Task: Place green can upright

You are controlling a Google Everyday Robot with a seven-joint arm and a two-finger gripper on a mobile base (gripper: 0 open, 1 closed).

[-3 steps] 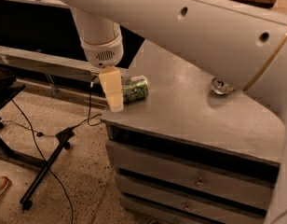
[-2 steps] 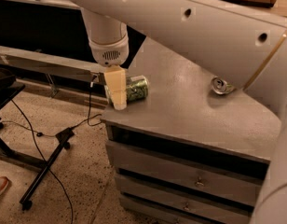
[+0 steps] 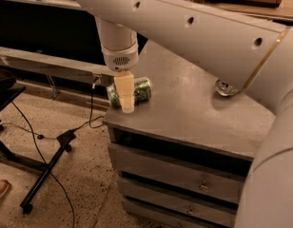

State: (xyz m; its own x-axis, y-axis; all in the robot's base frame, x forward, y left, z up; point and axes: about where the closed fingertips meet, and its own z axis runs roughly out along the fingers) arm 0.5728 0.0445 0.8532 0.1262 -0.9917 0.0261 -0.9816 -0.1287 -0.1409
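The green can (image 3: 142,90) lies on its side at the front left corner of the grey cabinet top (image 3: 184,113). It has a dark green mottled label, and its long axis runs roughly left to right. My gripper (image 3: 126,103) hangs from the white wrist (image 3: 119,56) straight down over the can's middle. Its cream-coloured part crosses in front of the can, so the can shows on both sides of it. The gripper's tip stops short of the cabinet's front left edge.
A silver can top (image 3: 226,87) shows further right on the cabinet, half hidden behind my big white arm (image 3: 194,27). Drawers (image 3: 175,175) are below the top. On the speckled floor to the left are a black stand (image 3: 46,170) and cables. A low shelf (image 3: 42,63) runs behind.
My gripper has moved right, from beside the can's left end to over its middle. The can has stayed lying in the same place.
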